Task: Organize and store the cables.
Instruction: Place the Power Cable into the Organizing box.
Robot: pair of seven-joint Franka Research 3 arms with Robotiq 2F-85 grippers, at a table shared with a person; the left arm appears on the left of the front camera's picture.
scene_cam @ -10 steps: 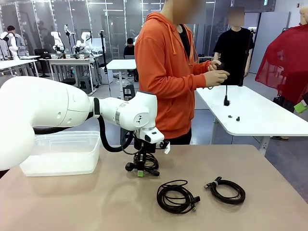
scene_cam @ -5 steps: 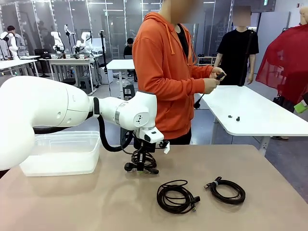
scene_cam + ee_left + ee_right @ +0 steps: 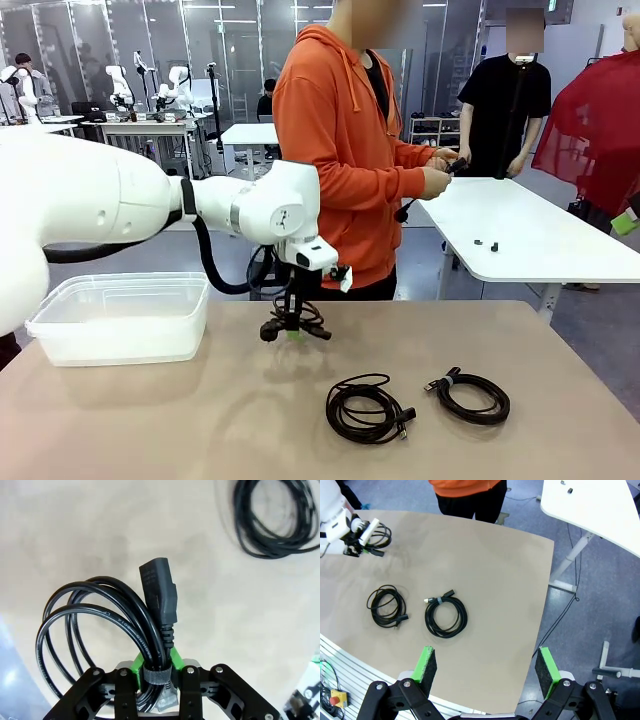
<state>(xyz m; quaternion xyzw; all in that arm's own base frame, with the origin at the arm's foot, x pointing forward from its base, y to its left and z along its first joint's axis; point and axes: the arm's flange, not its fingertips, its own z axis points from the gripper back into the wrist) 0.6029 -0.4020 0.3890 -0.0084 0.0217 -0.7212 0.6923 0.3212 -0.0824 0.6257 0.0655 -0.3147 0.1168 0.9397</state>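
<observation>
While left jaws clamp a cable (image 3: 293,326), bare table (image 3: 200,420) reaches the tub (image 3: 120,342).

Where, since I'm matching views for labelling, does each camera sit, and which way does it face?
Front: robot's side, facing the person across the table; left arm, left pincer shut on a cable.
Left wrist: looks down its fingers at that held cable.
Right wrist: high up, looking down at the table past the open right pincer.
Shared: front and right wrist both show two loose cables.
</observation>
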